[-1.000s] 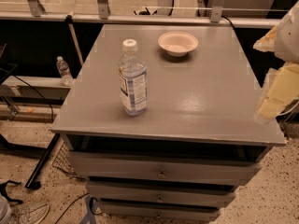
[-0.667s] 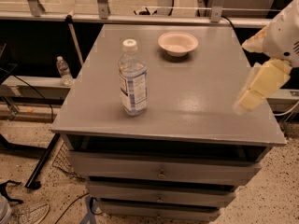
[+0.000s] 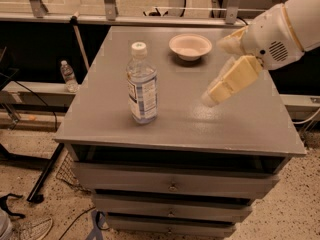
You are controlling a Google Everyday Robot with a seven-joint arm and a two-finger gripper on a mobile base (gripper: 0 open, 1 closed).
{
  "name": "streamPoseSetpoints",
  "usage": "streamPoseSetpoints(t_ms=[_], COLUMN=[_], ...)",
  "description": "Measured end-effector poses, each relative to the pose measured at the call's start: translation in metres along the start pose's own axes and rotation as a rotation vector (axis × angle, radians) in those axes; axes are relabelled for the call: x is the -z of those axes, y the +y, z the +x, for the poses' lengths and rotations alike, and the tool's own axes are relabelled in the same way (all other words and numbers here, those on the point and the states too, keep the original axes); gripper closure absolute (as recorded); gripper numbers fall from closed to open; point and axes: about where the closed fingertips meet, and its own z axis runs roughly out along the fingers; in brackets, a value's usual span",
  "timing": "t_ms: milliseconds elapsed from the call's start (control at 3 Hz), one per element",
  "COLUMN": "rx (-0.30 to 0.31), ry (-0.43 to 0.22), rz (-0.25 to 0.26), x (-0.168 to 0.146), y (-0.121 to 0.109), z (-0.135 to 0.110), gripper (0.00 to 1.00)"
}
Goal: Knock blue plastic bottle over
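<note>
While the arm [image 3: 286, 28] reaches in from the upper right, the gripper [image 3: 226, 84] hangs over the right-centre part of the grey tabletop [image 3: 250, 129], angled down and to the left, with its cream tip well above the surface. The gripper is wide open; it holds nothing visible. Compared with the earlier frame, the gripper has shifted left: it was then over the right edge of the tabletop, and it now sits well inside that edge, closer to the blue plastic bottle [image 3: 142, 86] but clearly apart from it. The white bowl [image 3: 190, 46] lies behind and to the left of the gripper, near the rear of the tabletop, and is not touched. The blue plastic bottle stands upright on the front-left part of the tabletop, white cap on top, label facing the camera; its position and posture match the earlier frame. The tabletop belongs to a cabinet with drawers [image 3: 172, 184] stacked below it. A small clear bottle [image 3: 68, 76] stands on a low ledge to the left of the cabinet, unchanged.
</note>
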Motion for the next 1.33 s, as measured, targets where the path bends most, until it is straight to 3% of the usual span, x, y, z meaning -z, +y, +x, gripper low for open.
streamPoseSetpoints(t_ms=[333, 667, 1000, 1333], rx=[0.0, 0.015, 0.05, 0.063], ry=[0.0, -0.036, -0.095, -0.127], rz=[0.0, -0.028, -0.069, -0.076], x=[0.0, -0.033, -0.093, -0.119], y=[0.0, 0.01, 0.028, 0.033], z=[0.0, -0.011, -0.033, -0.043], gripper=[0.0, 0.0, 0.0, 0.0])
